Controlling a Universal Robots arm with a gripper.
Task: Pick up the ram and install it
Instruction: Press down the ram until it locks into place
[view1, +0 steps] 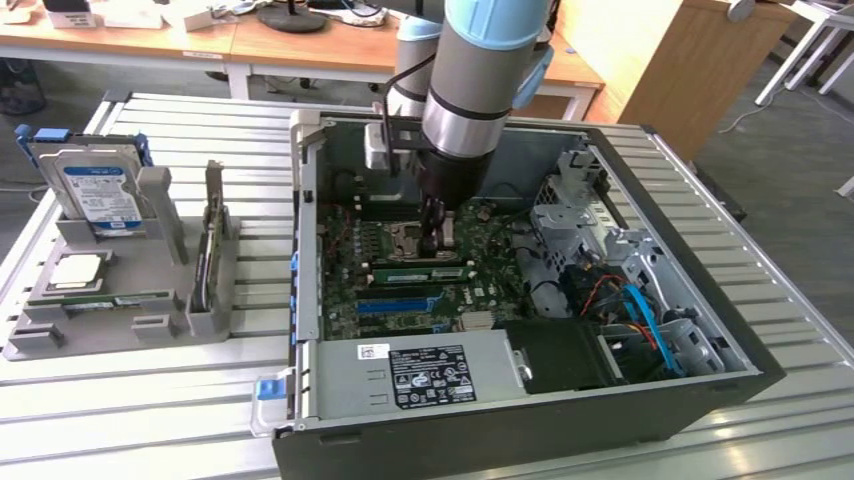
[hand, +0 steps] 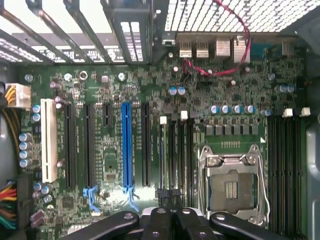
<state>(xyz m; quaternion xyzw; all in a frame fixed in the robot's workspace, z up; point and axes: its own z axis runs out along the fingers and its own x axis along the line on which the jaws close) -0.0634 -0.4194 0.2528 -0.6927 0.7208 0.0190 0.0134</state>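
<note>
The claw (view1: 434, 238), fingers closed, reaches down inside the open computer case (view1: 694, 330), clear of the ram (view1: 420, 268) that lies seated just in front of it in a slot beside the processor socket (hand: 231, 187).

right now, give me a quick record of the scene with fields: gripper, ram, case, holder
gripper: gripper shut, down inside the open computer case, over the motherboard beside the empty processor socket
ram: green stick lies seated in a slot just in front of the gripper; in the wrist view a stick stands in a slot ahead of the fingertips
holder: grey holder on the exterior view's left carries a hard drive and a processor
table: slatted metal table
</note>
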